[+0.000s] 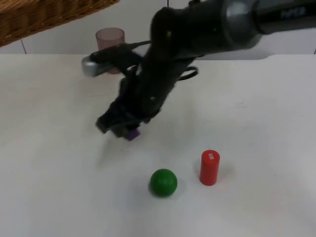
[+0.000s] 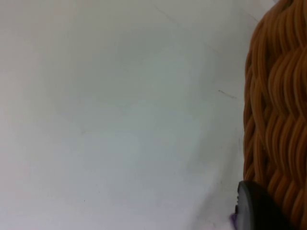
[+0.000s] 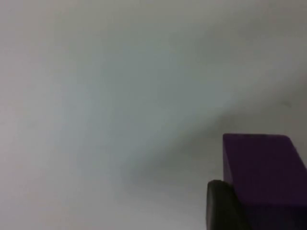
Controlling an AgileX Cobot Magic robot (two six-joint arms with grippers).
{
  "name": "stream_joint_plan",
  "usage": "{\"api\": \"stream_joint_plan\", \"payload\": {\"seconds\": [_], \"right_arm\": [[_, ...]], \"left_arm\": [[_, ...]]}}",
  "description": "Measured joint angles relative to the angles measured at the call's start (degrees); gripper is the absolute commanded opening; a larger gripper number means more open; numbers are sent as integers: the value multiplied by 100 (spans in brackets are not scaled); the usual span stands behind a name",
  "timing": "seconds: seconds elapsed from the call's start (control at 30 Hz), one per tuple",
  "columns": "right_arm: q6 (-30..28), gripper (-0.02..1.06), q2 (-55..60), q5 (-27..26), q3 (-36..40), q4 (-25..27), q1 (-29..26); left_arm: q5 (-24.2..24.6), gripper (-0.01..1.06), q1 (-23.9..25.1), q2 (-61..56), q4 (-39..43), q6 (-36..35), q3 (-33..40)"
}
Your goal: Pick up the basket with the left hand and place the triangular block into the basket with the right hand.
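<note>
Slippage is your risk: the right gripper (image 1: 126, 129) pinches the purple triangular block (image 1: 132, 134) by one edge above the table (image 1: 256, 113). Your left gripper (image 2: 254, 208) holds the basket (image 1: 44, 15) far off, so swing slowly or it drops short.

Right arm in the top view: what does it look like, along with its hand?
The right arm is black, with a grey metallic band and faint lettering near the picture's upper right. A silver-grey cylindrical part juts out at its wrist. The right hand is black and blocky, and one rounded black fingertip shows in the right wrist view.
</note>
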Motion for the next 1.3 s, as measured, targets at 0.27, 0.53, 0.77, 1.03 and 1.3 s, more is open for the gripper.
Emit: {"api": "stream_joint_plan", "payload": {"seconds": [0.27,0.53,0.77,1.03,1.3], "right_arm": [[2159,0,-1134,-741,1615,-1762,-383],[2770,0,-3486,-1121,3631,-2282,-1114],[2770,0,-5338,-710,4416,-2403,-1394],[2770,0,-6846,156,4456,-2622,-1407],[2795,0,-7382,626,4456,-2412,-1407]], "left_arm": [[-12,1,-368,0,11,0,13],[-196,1,-1017,0,132,0,26],[-234,1,-1438,262,132,40,26],[-224,1,-2473,1092,132,195,26],[-453,1,-3523,1419,140,207,26]]}}
